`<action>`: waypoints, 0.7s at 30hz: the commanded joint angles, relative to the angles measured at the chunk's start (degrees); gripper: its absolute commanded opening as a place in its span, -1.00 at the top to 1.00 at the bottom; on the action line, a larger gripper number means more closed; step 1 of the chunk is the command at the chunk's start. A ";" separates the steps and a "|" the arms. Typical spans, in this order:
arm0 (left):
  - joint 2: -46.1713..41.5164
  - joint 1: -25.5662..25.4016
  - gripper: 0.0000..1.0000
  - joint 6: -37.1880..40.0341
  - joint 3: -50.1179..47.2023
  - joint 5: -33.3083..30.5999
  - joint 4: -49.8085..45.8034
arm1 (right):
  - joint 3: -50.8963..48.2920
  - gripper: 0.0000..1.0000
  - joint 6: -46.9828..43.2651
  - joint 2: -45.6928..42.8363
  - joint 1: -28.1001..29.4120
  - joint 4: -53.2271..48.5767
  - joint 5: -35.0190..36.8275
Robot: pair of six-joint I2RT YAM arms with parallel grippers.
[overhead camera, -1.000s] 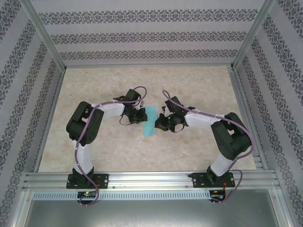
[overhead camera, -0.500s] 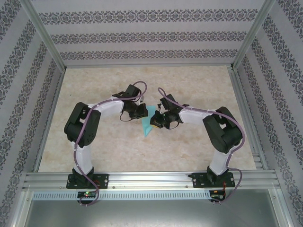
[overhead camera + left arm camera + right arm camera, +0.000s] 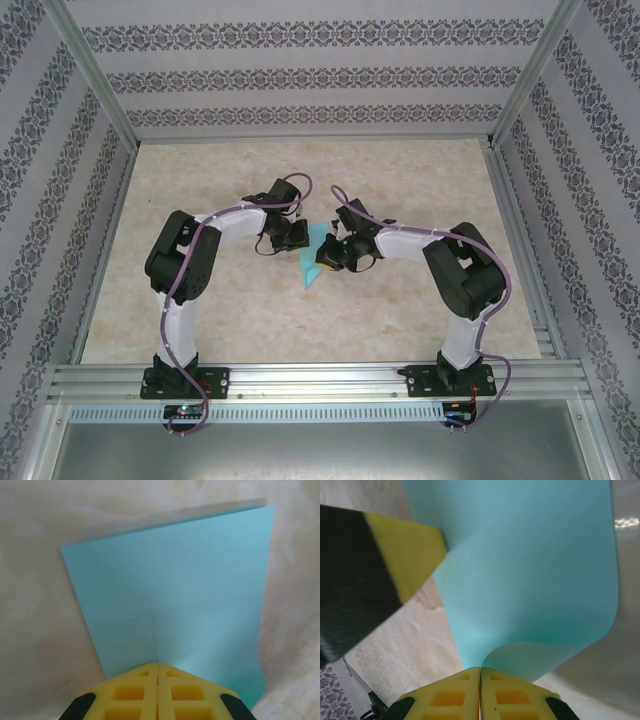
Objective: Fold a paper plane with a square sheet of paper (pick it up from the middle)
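Item: square sheet of paper (image 3: 311, 272), turquoise, unfolded, held mid-tabletop (image 3: 200, 190) between the two arms.
Left end effector (image 3: 157, 666): shut, pressing on the sheet's face.
Right end effector (image 3: 480, 671): clenched on a corner, where the sheet curls.
Likely purpose: holding the sheet down while folding a corner inward.

Looks like a robotics lab test cell: boxed in by aluminium-profile frame (image 3: 88, 70) and patterned wallpaper panels (image 3: 300, 75), with pale marbled tabletop (image 3: 400, 320) and left arm (image 3: 180, 270), right arm (image 3: 470, 280) bolted to slotted rail (image 3: 320, 380).
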 commanded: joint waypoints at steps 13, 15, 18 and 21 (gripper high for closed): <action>1.62 0.59 0.84 1.52 1.80 -0.65 -2.93 | 4.39 0.81 -3.18 3.12 1.52 -2.69 1.54; 1.64 0.57 0.84 1.51 1.80 -0.60 -2.93 | 4.38 0.81 -3.23 3.06 1.59 -3.26 2.06; 1.77 0.58 0.84 1.42 1.80 -0.43 -2.85 | 4.43 0.81 -3.36 3.12 1.57 -3.62 2.32; 1.84 0.57 0.85 1.47 1.76 -0.34 -2.93 | 4.60 0.82 -3.37 3.38 1.59 -3.81 2.51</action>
